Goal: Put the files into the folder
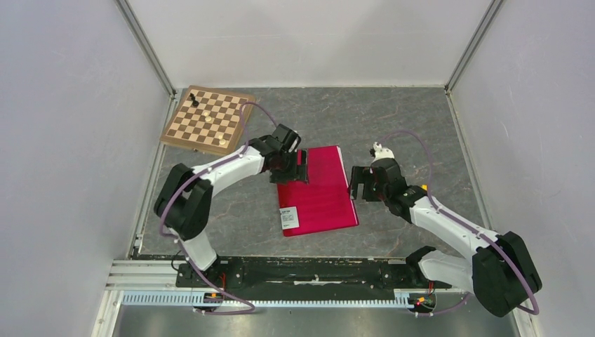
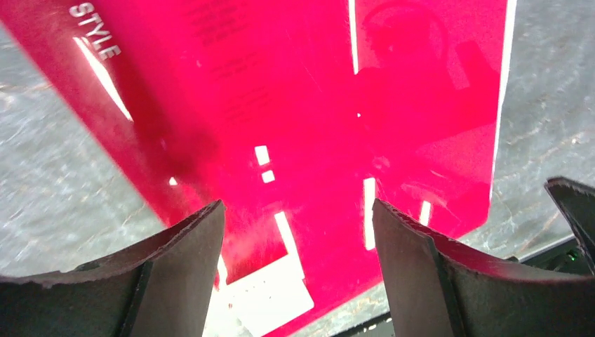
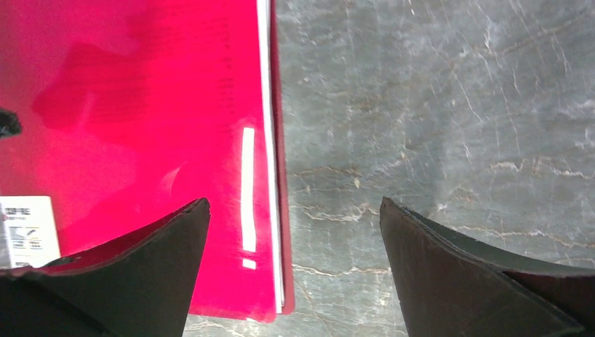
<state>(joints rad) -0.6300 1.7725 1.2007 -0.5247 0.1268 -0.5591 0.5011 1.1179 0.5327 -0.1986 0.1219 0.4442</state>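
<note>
The red folder (image 1: 317, 189) lies closed and flat on the grey table, a small white label (image 1: 288, 217) near its front left corner. Thin white edges of the files (image 3: 271, 140) show between its covers along the right side. My left gripper (image 1: 303, 167) hovers open over the folder's (image 2: 302, 105) far left edge, nothing between its fingers. My right gripper (image 1: 359, 184) stands open just off the folder's (image 3: 140, 105) right edge, one finger over the red cover, the other over bare table, holding nothing.
A brown-and-white chessboard (image 1: 208, 119) with a few pieces sits at the back left of the table (image 1: 421, 126). White walls enclose the left, back and right sides. A black rail (image 1: 309, 270) with the arm bases runs along the near edge.
</note>
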